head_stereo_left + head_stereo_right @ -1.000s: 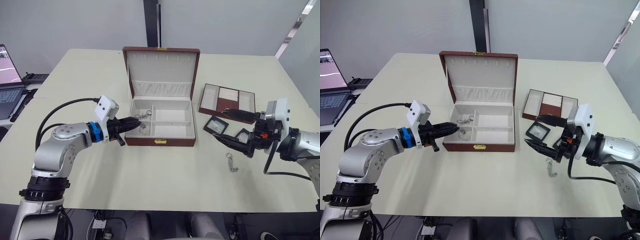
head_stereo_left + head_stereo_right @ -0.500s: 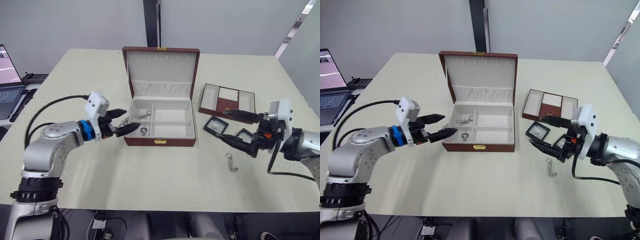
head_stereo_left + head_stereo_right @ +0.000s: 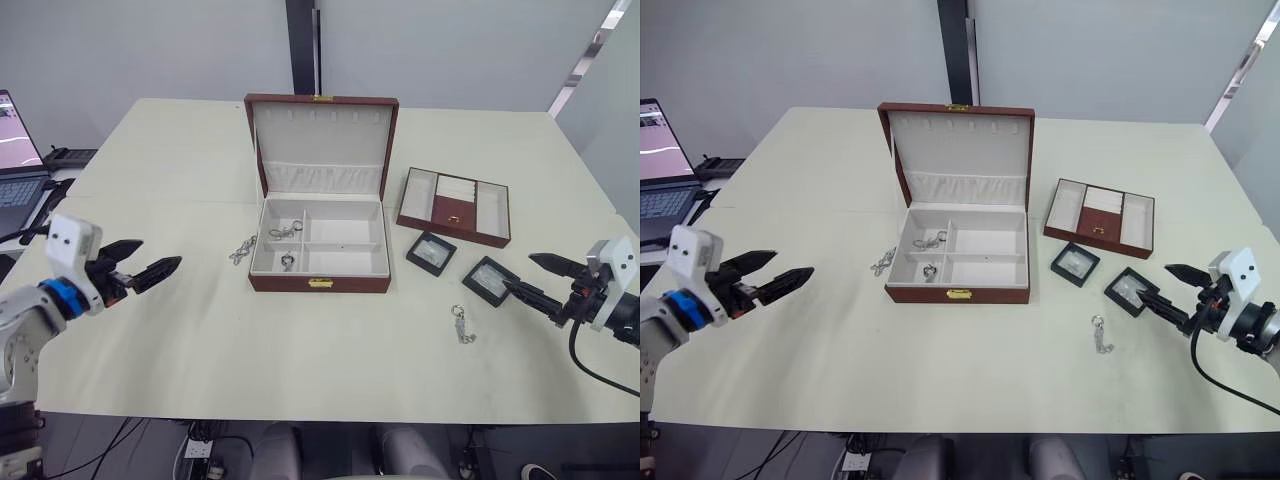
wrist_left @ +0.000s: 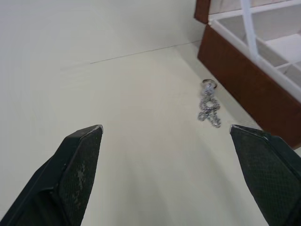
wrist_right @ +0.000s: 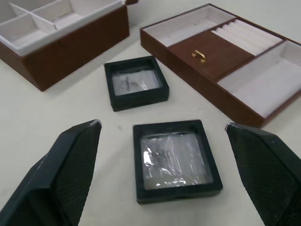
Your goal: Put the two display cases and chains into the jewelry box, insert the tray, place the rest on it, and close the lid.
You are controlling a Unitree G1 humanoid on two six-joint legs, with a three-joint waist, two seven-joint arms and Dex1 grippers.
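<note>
the jewelry box [image 3: 320, 270] sits mid-frame on the worktop [image 3: 330, 350], its lid [image 3: 322, 148] upright, with two chains [image 3: 287, 246] in its left compartments. a third chain [image 3: 243, 249] lies just left of the box, a fourth chain [image 3: 462, 325] lower right. the tray [image 3: 456, 207] rests right of the box, both display cases [image 3: 432, 252] below it. the left end effector [image 3: 150, 262] at far left and the right end effector [image 3: 538, 278] at far right both gape wide, empty.
</note>
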